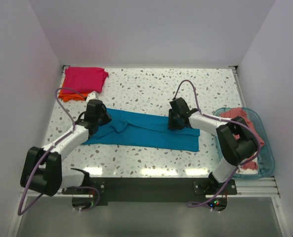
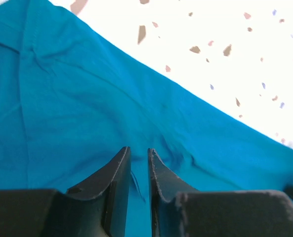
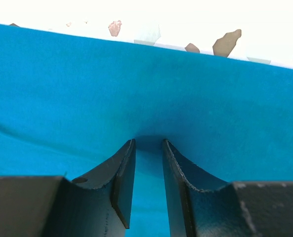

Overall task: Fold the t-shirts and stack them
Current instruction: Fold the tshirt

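Observation:
The teal blue t-shirt [image 1: 141, 131] lies folded into a long strip across the middle of the table. My left gripper [image 1: 101, 117] is over its left end, and my right gripper [image 1: 175, 121] is over its far edge towards the right. In the left wrist view the gripper [image 2: 139, 150] is narrowly open, tips above wrinkled teal cloth [image 2: 87, 98]. In the right wrist view the gripper [image 3: 148, 142] is narrowly open, tips pressing on smooth teal cloth [image 3: 136, 84]. The magenta pink shirt [image 1: 84, 78] lies folded on the orange shirt [image 1: 69, 95] at the far left.
A clear blue-tinted basket [image 1: 266, 148] stands at the right edge and holds the salmon pink shirt [image 1: 242, 118]. Speckled tabletop [image 1: 146, 89] lies beyond the teal shirt. White walls enclose the table on three sides.

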`<state>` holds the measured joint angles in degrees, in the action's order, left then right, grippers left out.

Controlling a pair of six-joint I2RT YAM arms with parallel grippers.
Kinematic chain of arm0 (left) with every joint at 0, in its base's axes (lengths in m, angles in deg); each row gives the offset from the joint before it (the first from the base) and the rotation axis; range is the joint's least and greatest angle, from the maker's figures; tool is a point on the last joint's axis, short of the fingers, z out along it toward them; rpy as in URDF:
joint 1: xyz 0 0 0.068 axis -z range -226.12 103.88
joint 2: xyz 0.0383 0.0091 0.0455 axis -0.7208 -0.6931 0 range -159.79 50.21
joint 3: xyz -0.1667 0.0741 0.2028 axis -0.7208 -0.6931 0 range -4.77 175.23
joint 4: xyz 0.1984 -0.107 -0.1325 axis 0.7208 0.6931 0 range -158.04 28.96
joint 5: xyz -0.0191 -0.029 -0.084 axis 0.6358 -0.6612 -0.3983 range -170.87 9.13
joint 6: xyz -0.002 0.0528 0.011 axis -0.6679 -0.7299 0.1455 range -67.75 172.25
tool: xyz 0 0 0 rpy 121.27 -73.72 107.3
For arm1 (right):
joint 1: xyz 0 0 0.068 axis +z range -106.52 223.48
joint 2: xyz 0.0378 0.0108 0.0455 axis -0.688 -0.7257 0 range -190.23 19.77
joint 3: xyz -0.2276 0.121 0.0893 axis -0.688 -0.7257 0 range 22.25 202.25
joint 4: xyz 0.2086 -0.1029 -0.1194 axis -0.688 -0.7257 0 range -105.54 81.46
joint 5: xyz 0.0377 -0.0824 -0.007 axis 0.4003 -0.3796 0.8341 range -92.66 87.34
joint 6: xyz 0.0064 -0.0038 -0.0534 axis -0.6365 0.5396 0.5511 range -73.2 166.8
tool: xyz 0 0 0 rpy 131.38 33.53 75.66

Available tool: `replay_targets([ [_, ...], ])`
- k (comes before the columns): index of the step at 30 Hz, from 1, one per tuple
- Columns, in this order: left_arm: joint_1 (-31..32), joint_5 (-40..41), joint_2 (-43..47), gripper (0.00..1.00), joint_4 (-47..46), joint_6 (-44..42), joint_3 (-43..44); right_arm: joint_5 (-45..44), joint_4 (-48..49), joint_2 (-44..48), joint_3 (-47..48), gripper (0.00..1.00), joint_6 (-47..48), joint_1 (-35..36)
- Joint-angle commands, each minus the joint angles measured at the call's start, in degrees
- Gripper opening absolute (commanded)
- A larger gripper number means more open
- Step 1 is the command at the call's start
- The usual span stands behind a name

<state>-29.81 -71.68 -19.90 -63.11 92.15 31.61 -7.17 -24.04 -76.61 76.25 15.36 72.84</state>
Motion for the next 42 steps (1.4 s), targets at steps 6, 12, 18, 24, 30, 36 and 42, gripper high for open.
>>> replay_targets([
  [6, -1.3, -1.3, -14.2, 0.09, -1.1, -0.8, 5.1, 0.0, 0.6, 2.0, 0.6, 0.33, 1.2, 0.4],
  [12, -0.8, -6.8, -10.2, 0.04, -4.0, -0.3, -0.9, 0.1, 0.8, 2.2, 0.1, 0.33, 1.2, 0.4],
  [18, -0.7, -13.5, -4.9, 0.02, -5.7, -1.3, -6.1, 0.6, 1.4, 1.6, 0.1, 0.33, 0.9, 0.4],
  [24, -0.6, -14.7, -0.7, 0.02, -5.0, -2.2, -8.3, 0.6, 1.2, 1.5, 0.2, 0.33, 1.2, 0.4],
  [30, -0.6, -15.3, 5.7, 0.16, 0.2, -2.3, -5.3, -0.4, -0.3, 2.1, 1.1, 0.33, 2.2, 0.5],
  [36, -0.6, -11.3, 9.5, 0.26, 4.6, -1.1, -2.2, -1.8, -2.1, 2.2, 2.6, 0.33, 3.1, 0.4],
  [42, -2.9, -3.5, 1.0, 0.2, 3.9, 4.6, 0.1, -6.2, -6.5, 0.8, 7.0, 0.34, 6.0, 0.5],
])
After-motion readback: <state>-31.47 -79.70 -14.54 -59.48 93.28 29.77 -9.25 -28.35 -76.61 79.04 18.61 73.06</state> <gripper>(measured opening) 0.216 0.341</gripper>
